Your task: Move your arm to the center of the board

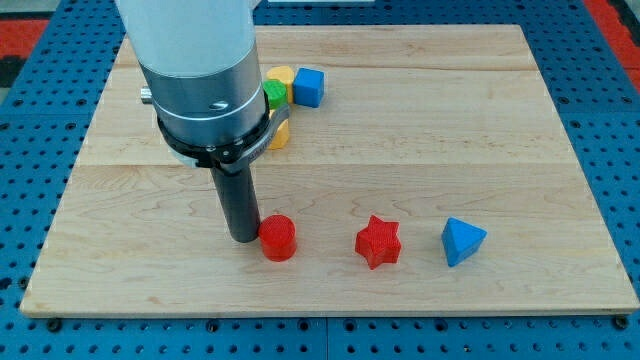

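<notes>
My tip (243, 238) rests on the wooden board (400, 130) at the lower left of its middle, touching or almost touching the left side of a red cylinder (278, 238). A red star block (378, 241) lies to the right of the cylinder, and a blue triangular block (462, 241) lies further right. Near the view's top, a blue cube (309, 87), a yellow block (281, 77) and a green block (274, 95) huddle together, partly hidden by the arm's body. Another yellow block (279, 133) peeks out below them.
The board lies on a blue perforated table (610, 120). The large grey and white arm body (200, 70) covers the board's upper left part.
</notes>
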### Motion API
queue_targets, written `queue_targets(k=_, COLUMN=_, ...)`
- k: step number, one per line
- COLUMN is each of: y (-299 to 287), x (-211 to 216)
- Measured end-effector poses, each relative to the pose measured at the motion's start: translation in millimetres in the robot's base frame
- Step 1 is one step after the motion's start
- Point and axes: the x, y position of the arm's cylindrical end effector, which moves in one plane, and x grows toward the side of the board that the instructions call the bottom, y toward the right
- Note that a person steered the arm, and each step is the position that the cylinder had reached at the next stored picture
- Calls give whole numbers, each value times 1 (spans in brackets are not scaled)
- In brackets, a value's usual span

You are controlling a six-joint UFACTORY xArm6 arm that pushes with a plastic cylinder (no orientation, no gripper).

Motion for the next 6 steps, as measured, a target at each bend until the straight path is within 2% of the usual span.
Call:
queue_targets(k=1, y=0, x=1)
queue_targets(k=2, y=-10, x=-53)
queue_targets(k=3, y=35, x=-69)
queue_targets(k=4, y=53, x=-104)
queue_targets(k=6, y=44, x=-135)
